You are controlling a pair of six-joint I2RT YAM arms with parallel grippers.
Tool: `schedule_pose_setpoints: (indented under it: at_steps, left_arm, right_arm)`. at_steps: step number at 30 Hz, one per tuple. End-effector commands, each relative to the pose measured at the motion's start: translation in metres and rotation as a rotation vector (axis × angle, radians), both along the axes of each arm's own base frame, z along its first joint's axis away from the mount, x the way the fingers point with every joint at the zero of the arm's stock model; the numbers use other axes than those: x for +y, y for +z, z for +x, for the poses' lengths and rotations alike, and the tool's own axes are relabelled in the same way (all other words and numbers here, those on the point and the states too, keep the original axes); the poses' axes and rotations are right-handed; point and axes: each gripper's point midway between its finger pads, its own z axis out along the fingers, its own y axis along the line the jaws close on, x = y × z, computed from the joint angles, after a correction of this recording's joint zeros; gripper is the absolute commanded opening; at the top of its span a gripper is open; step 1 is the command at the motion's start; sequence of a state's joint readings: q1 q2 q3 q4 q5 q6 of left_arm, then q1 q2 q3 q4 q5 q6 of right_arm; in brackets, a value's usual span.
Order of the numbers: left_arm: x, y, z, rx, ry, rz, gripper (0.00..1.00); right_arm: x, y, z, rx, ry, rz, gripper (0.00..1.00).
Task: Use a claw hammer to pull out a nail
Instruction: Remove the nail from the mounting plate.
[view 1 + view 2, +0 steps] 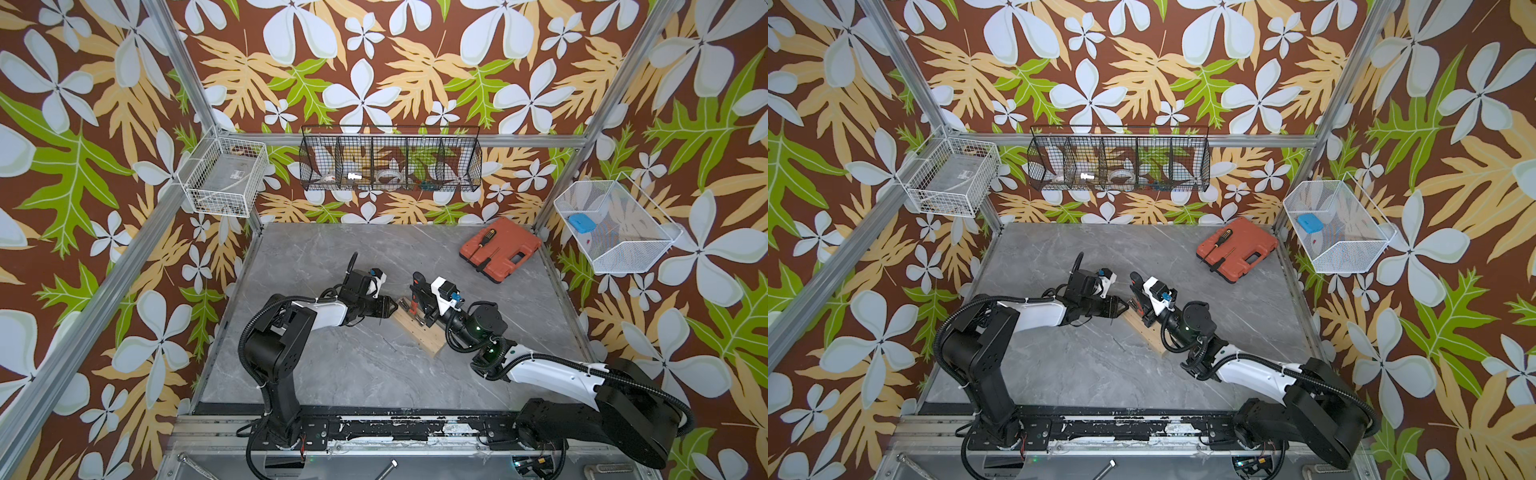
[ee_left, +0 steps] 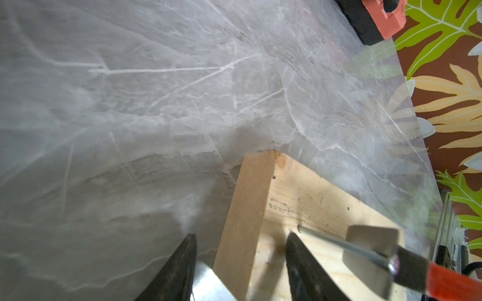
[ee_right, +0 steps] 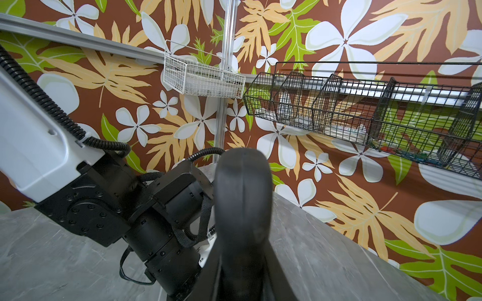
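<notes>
Mid-table on the grey marbled tabletop: pale rectangular wooden block, laid diagonally. Over its far end, claw hammer with silver steel head, orange-red shaft and black rubber handle end, handle raised off the table, head down at the block's top face. In the left wrist view, silver head low over the wood, thin grey steel nail slanting across it, one end at the wood, the other by the shaft's black collar. Right gripper pressed tight round the hammer's handle; in the right wrist view, black handle end jutting up from between the jaws. Left gripper spread, holding nothing: one black finger over bare tabletop just beside the block, the other over the block's top face, near the nail's lower end. Contact with the wood: cannot tell. At the far right corner, orange-red plastic tool case, small black-and-orange screwdriver on its lid, well apart from the block.
</notes>
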State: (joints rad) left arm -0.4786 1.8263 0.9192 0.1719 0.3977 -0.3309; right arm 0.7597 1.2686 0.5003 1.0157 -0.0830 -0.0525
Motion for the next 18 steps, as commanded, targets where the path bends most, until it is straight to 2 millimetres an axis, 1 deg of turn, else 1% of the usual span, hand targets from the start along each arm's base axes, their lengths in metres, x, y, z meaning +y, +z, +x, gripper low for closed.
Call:
schedule_pose_setpoints:
  at_steps: [1,7,10,14,18]
  left_arm:
    - [0.008,-0.020,-0.013,0.072,-0.014,0.068,0.56]
    - [0.013,-0.038,-0.016,0.110,0.006,0.094,0.56]
    - [0.020,-0.048,-0.017,0.130,0.035,0.126,0.55]
    - [0.029,-0.060,-0.020,0.159,0.074,0.167,0.55]
    - [0.033,-0.070,-0.025,0.187,0.083,0.186,0.54]
  right_arm:
    - [0.004,0.016,-0.010,-0.030,0.056,0.055,0.00]
    - [0.004,0.018,-0.011,-0.028,0.059,0.064,0.00]
    - [0.002,0.019,-0.012,-0.031,0.059,0.070,0.00]
    - [0.002,0.015,-0.014,-0.027,0.053,0.065,0.00]
    - [0.002,0.013,-0.016,-0.027,0.052,0.066,0.00]
